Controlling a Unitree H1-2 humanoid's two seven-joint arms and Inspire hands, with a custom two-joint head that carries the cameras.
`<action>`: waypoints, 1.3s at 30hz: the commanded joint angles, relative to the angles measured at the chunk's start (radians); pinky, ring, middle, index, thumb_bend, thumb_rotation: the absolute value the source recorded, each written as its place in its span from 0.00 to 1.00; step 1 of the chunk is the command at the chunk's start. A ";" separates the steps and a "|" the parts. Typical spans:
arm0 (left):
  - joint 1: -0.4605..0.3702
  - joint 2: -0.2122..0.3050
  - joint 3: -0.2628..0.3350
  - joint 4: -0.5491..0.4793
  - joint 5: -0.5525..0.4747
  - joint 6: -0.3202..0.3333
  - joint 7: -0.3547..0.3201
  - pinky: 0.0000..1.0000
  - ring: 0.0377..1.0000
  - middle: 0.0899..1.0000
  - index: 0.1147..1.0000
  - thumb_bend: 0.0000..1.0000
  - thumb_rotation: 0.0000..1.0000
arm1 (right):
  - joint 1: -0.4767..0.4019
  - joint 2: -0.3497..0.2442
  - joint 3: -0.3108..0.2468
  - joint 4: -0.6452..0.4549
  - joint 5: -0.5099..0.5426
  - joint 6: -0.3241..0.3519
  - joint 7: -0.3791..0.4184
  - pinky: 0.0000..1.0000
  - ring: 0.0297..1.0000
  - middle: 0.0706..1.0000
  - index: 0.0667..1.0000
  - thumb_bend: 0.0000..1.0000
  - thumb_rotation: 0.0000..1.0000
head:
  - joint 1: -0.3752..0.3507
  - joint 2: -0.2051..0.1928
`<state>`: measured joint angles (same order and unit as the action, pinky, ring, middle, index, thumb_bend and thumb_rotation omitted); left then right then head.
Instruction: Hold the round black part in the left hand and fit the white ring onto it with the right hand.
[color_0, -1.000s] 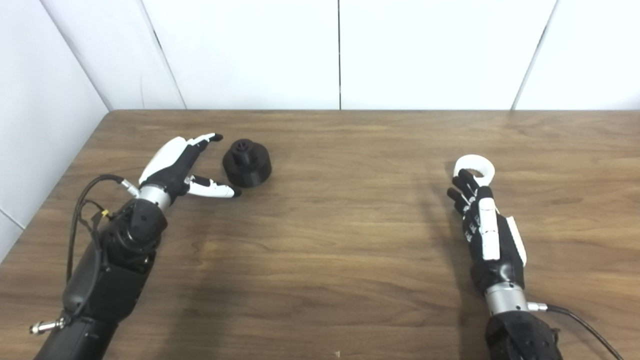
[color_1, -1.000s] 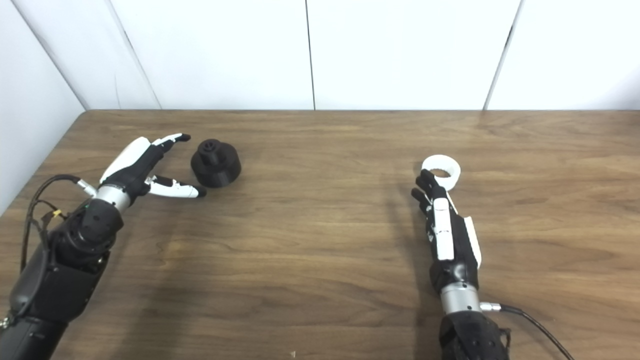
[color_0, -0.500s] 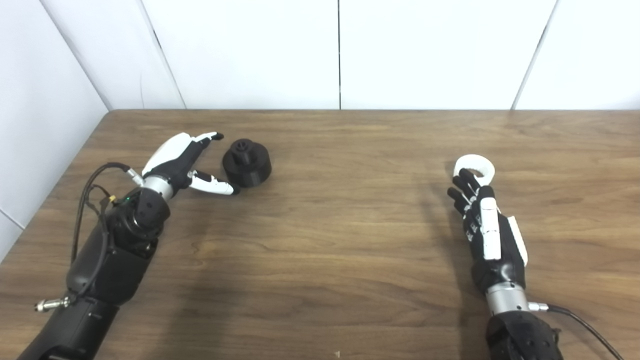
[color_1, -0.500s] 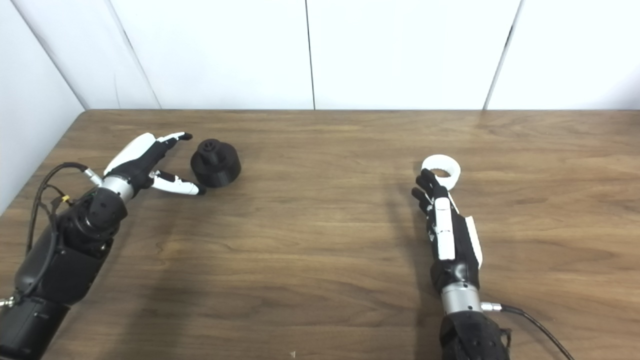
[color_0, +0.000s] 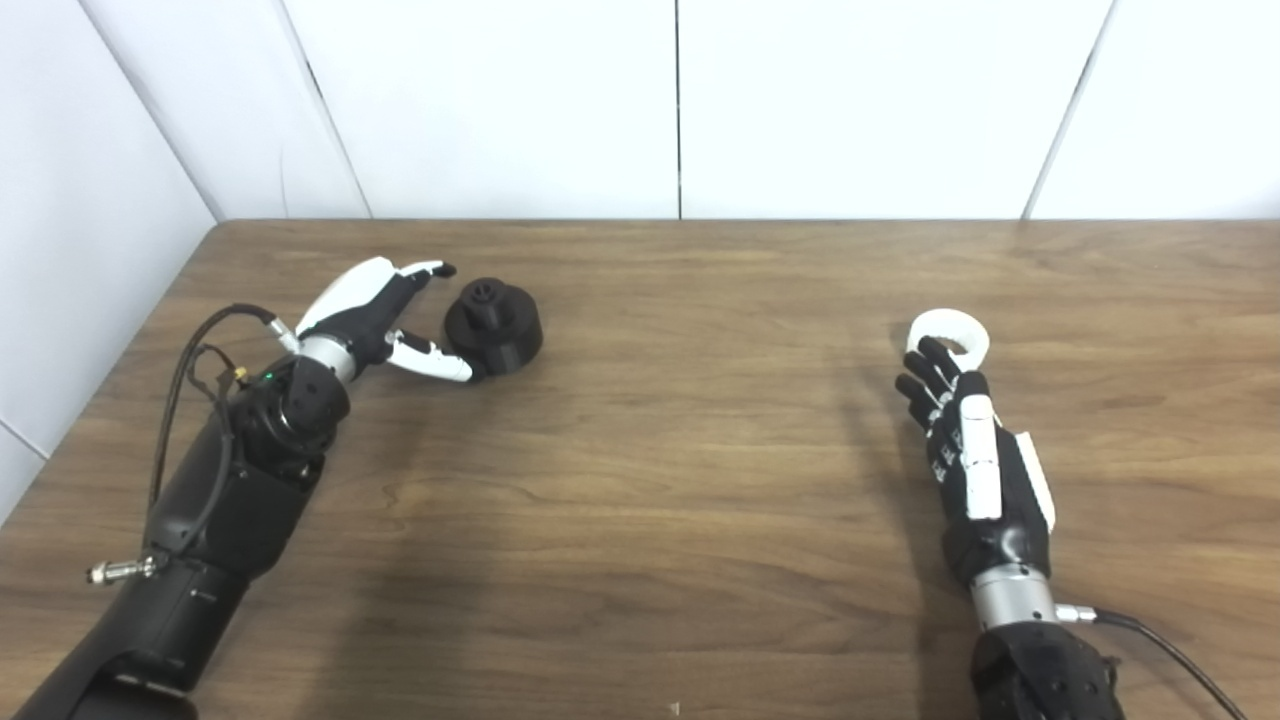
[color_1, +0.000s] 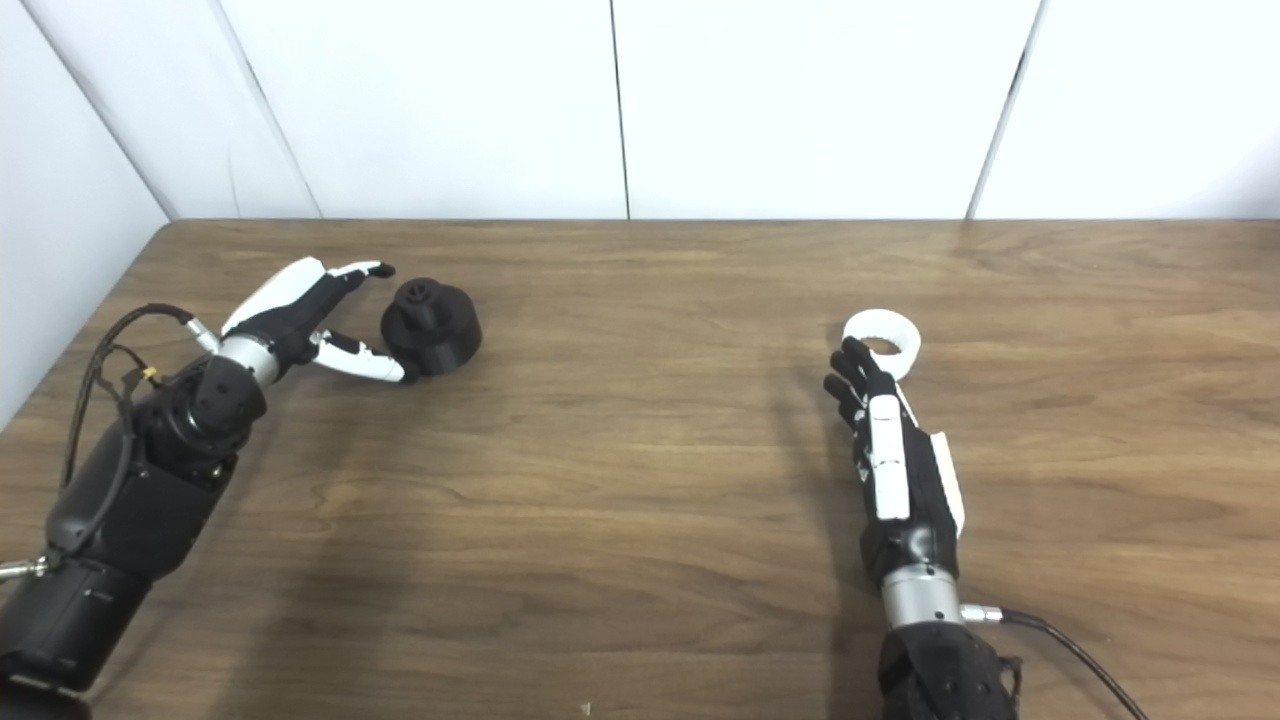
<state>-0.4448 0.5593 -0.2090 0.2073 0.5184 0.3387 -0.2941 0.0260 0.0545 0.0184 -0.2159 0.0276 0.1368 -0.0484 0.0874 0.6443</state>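
Black part (color_0: 494, 325) sits on the table (color_0: 660, 450) between the spread left hand's (color_0: 375, 315) fingers and thumb, which could nudge it away on closing, while the right hand (color_0: 965, 450), fingers extended and empty, hovers near the ring (color_0: 948, 331).

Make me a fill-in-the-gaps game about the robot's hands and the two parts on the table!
1. The round black part sits on the ____ table.
2. The hand nearest the round black part is the ____ hand.
3. The colour of the ring by the right hand is ____.
4. The left hand's fingers are spread ____, holding nothing.

Missing words: wooden; left; white; open
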 joint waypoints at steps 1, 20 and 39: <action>-0.078 0.034 0.001 -0.016 0.022 -0.015 -0.001 0.93 1.00 0.98 0.90 0.98 0.25 | -0.016 0.017 0.002 -0.011 0.002 -0.050 -0.001 0.94 0.89 0.89 0.88 0.47 1.00 | 0.001 0.001; -0.110 0.013 -0.017 0.015 0.004 -0.032 -0.024 0.96 1.00 0.96 0.88 0.97 0.22 | -0.012 0.021 0.000 -0.016 0.009 -0.052 0.000 0.93 0.88 0.89 0.88 0.47 1.00 | -0.011 -0.004; -0.123 0.005 -0.054 0.019 0.037 -0.021 -0.033 0.92 1.00 0.99 0.80 0.98 0.26 | -0.005 0.028 0.001 -0.017 0.005 -0.065 -0.012 0.90 0.87 0.88 0.88 0.47 1.00 | -0.023 -0.010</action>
<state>-0.5101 0.5520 -0.2728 0.2408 0.5376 0.3341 -0.3525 0.0282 0.0653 0.0159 -0.2138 0.0305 0.1138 -0.0603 0.0629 0.6335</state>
